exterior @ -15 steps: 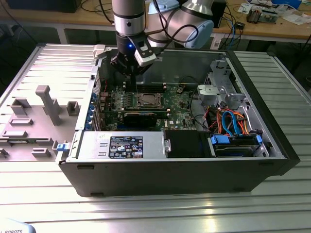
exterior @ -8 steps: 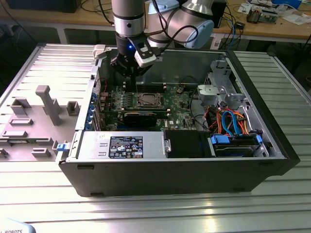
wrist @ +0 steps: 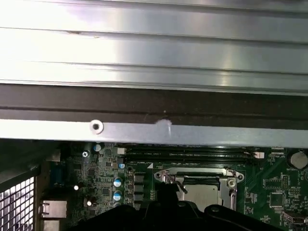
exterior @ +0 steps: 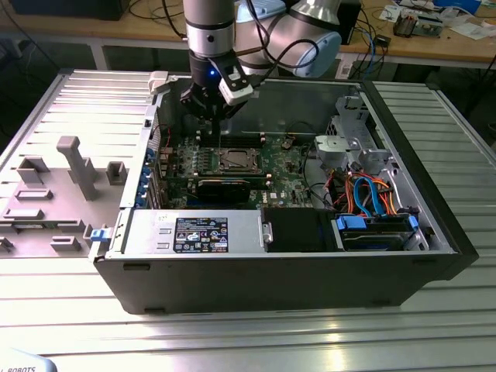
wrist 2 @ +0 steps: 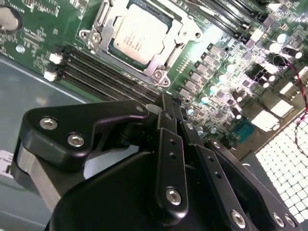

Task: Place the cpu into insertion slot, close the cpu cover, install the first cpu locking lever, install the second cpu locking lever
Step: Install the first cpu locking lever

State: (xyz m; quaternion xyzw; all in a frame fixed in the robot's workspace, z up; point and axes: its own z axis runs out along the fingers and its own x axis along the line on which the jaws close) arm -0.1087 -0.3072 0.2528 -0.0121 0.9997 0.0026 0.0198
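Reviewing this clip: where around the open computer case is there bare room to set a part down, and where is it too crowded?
Free: the ribbed metal table in front of the computer case, and its strip on the exterior view's right. Crowded: the grey fixture blocks on the exterior view's left, and inside the case, where the gripper hangs above the motherboard.

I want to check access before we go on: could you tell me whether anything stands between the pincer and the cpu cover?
Nothing visible does. The pincer hangs above the motherboard, off to one side of the cpu cover, which lies over the cpu in the insertion slot. Open space separates them in the second wrist view.
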